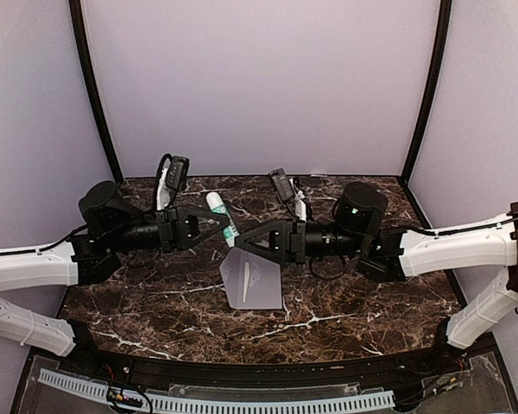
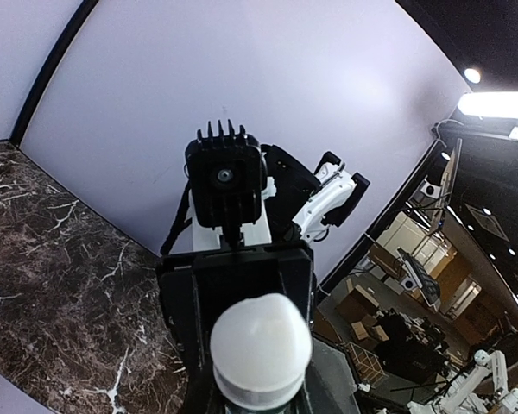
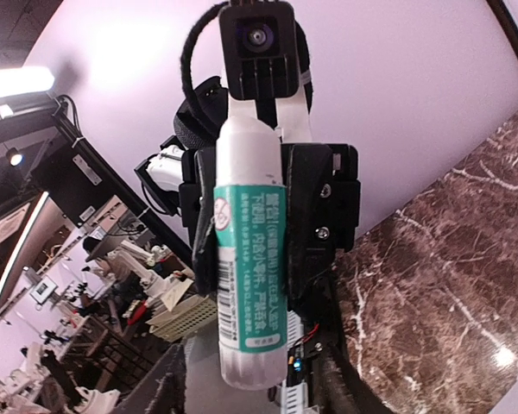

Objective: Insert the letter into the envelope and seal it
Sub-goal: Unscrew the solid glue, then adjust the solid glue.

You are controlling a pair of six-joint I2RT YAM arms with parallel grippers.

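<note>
The grey envelope (image 1: 252,283) lies flat on the marble table (image 1: 155,302), just below where the two grippers meet. The letter is hidden from every view. A white glue stick (image 1: 222,217) with a teal label hangs above the table, and my left gripper (image 1: 214,219) is shut on it. In the left wrist view its rounded white cap (image 2: 261,345) fills the space between the jaws. My right gripper (image 1: 244,245) faces the stick's lower end (image 3: 250,366). Its fingers (image 3: 151,384) stand apart on either side, open and not touching the stick.
Purple walls close in the table at the back and on both sides. Both wrist cameras and their cables crowd the middle of the table above the envelope. A black rail (image 1: 259,375) runs along the near edge.
</note>
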